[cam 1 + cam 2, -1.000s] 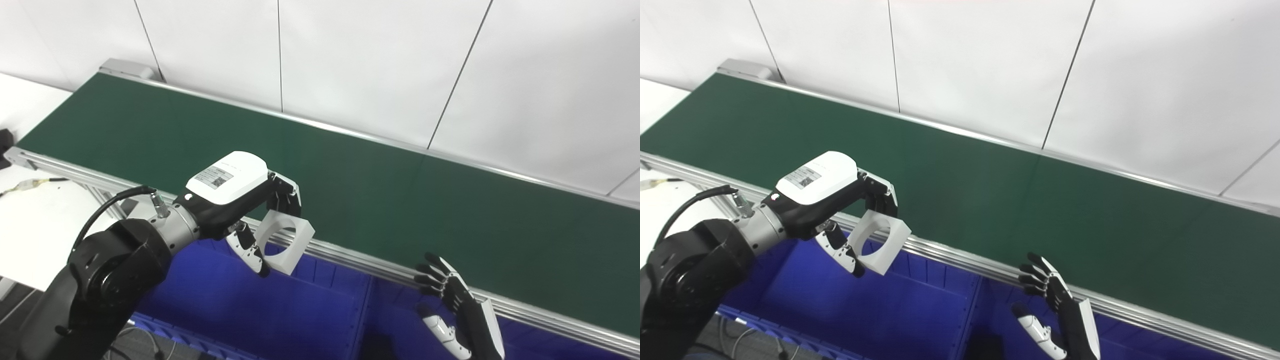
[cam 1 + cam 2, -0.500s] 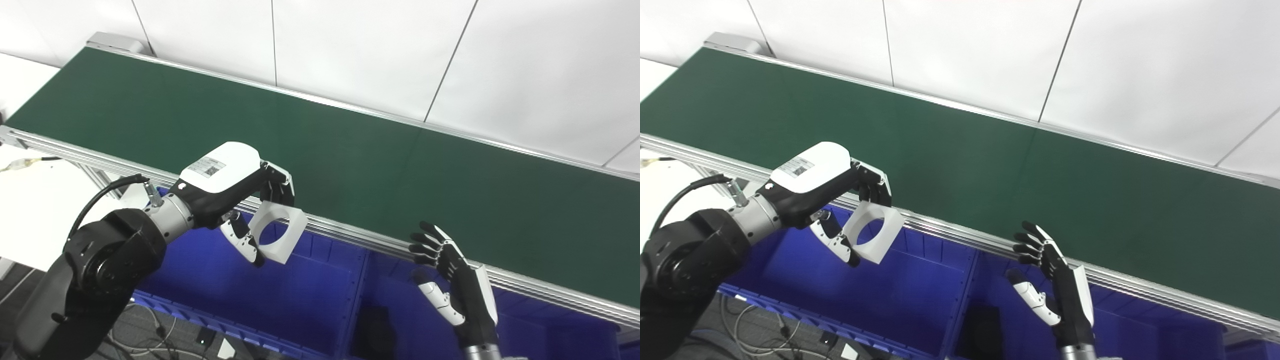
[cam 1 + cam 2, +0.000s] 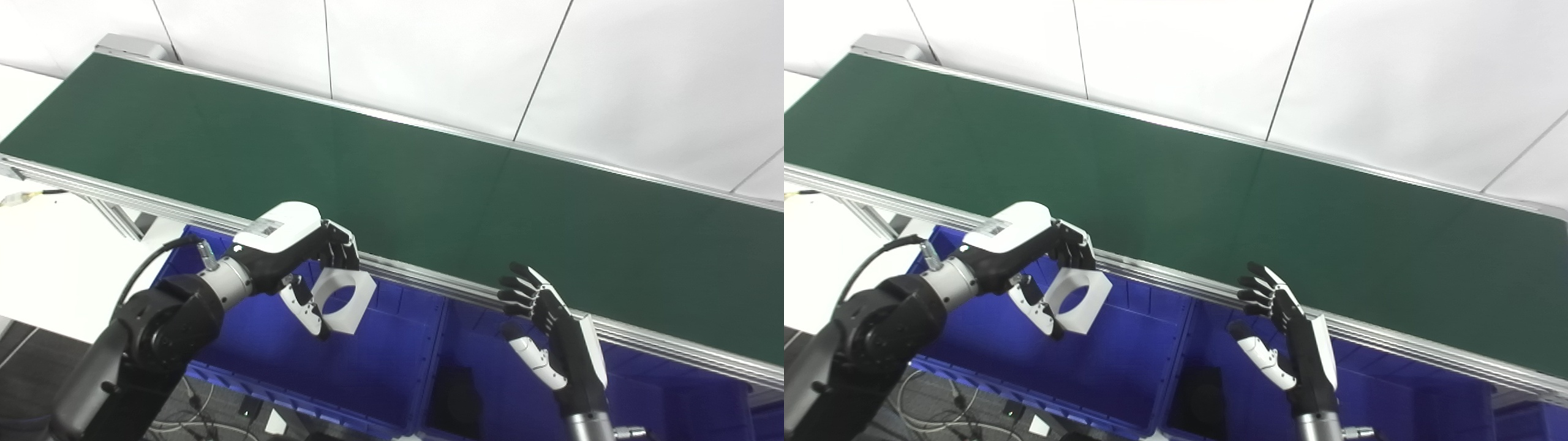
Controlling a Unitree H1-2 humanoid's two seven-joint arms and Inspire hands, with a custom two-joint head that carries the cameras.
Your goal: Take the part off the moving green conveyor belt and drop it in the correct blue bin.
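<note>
Part [image 3: 340, 299], a white square block with a round hole through it, hangs in the air over the left blue bin [image 3: 367, 361], below the near rail of the green conveyor belt [image 3: 392, 177]. Nothing lies on the belt. The bin under the part shows a bare floor, with open room on every side down to its walls. The next blue bin [image 3: 490, 380] on the right holds one dark thing; what it is I cannot tell. The divider between the two bins is to the right of the part, near but not under it. The left hand [image 3: 300, 260] clasps the part, fingers on its top edge and thumb on its left side. I judge that a plain release drops it inside. The right hand [image 3: 551, 334] is spread wide and holds nothing, above the next bin.
</note>
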